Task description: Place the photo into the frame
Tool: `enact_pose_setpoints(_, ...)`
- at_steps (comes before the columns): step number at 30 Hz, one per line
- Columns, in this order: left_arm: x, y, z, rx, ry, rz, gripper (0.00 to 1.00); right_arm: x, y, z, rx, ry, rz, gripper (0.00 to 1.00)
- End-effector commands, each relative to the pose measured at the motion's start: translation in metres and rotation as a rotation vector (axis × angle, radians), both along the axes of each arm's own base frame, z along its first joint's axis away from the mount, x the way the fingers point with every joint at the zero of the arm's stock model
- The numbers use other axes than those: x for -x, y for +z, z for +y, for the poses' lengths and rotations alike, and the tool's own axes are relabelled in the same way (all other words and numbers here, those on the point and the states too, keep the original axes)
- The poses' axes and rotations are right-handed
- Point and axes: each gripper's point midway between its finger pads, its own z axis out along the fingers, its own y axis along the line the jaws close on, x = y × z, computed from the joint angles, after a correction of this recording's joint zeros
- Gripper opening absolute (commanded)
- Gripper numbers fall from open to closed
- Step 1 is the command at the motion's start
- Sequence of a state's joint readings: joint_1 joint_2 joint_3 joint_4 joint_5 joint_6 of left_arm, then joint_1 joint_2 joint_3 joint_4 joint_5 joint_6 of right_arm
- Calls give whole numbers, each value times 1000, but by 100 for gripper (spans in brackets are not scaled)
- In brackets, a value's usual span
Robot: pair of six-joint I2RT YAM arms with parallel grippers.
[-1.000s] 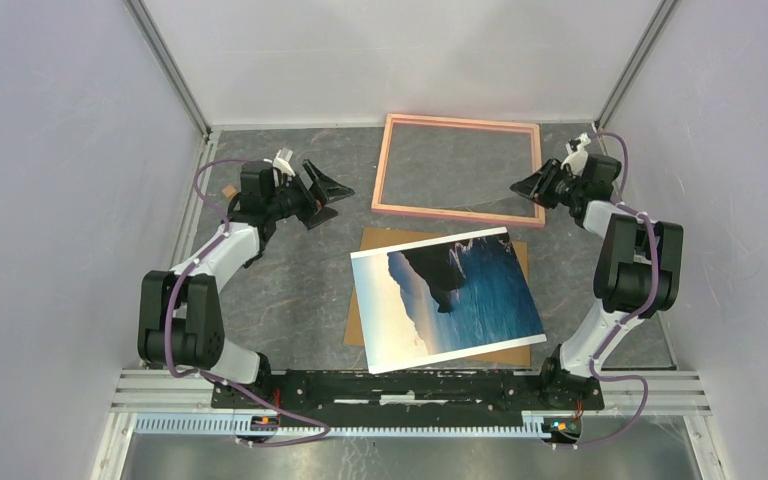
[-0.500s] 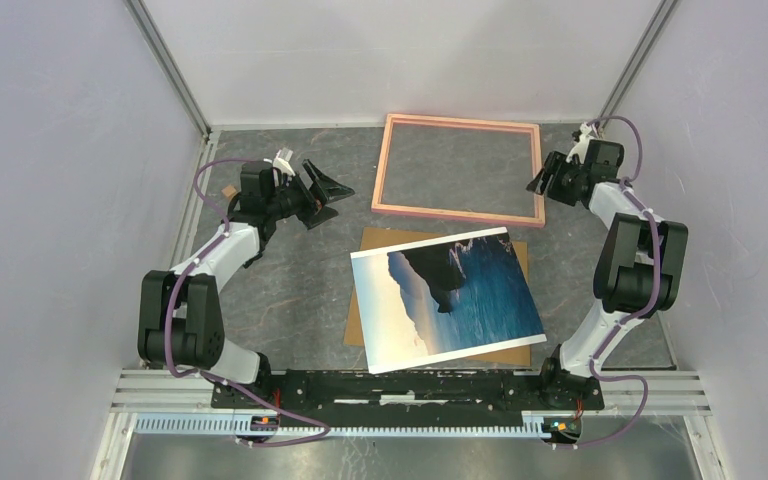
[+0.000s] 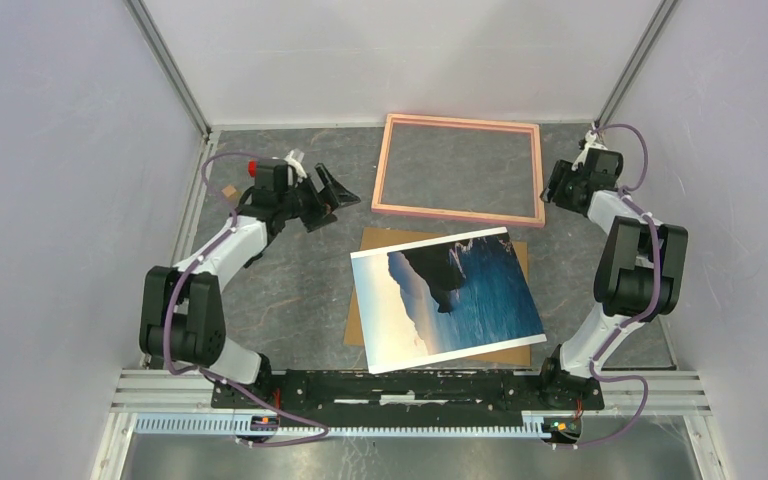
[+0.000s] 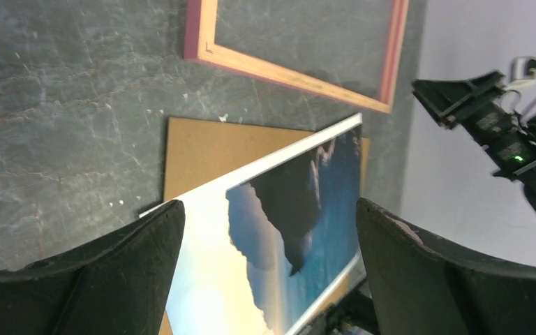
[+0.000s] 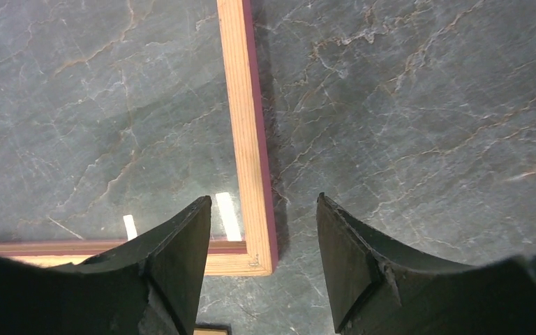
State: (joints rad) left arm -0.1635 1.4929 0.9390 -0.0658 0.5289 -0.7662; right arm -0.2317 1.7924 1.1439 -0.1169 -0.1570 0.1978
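The photo (image 3: 450, 300), a print of dark cliffs and blue sea with a white border, lies face up and skewed on the brown backing board (image 3: 372, 240). It also shows in the left wrist view (image 4: 286, 230). The salmon-pink frame (image 3: 457, 213) lies flat at the back; its near rail shows in the left wrist view (image 4: 300, 70). My left gripper (image 3: 343, 205) is open and empty, left of the frame and above the table (image 4: 269, 204). My right gripper (image 3: 552, 188) is open and empty above the frame's right rail (image 5: 248, 139) near its front corner (image 5: 262, 199).
The grey marbled table top (image 3: 290, 290) is enclosed by pale walls on three sides. A small tan object (image 3: 229, 191) lies by the left wall. The right arm (image 4: 502, 125) shows in the left wrist view.
My right gripper has drawn back to the right, over the frame's front right corner, and the frame lies flat. My left gripper has shifted slightly right.
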Motion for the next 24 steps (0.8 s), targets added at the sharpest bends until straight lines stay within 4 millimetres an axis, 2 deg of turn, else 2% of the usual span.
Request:
enact_pose_setpoints(1,-19,-3,1,-224,12,-68,97,-18,17,4,-54,-29,-129,63)
enact_pose_setpoints(5,-43,-1,-15,-207,79,-87,96,-20,13,11,-114,-49,-151,61)
enact_pose_setpoints(8,-70,-5,-26,-249,104,-120,95,-15,10,4,-97,-105,-167,61)
enact_pose_setpoints(11,-100,-19,-42,-245,104,-123,94,-13,8,-6,-52,-127,-150,61)
enact_pose_setpoints(14,-130,-28,-62,-195,83,-146,93,-16,3,-4,-62,-110,-125,62)
enact_pose_setpoints(16,-143,-33,-66,-186,101,-161,93,-18,-2,1,-90,-94,-131,62)
enact_pose_setpoints(20,-155,-46,-74,-163,106,-170,94,-24,-13,8,-131,-65,-113,63)
enact_pose_setpoints(24,-147,-61,-91,-120,58,-143,94,-28,-23,12,-159,-53,-88,63)
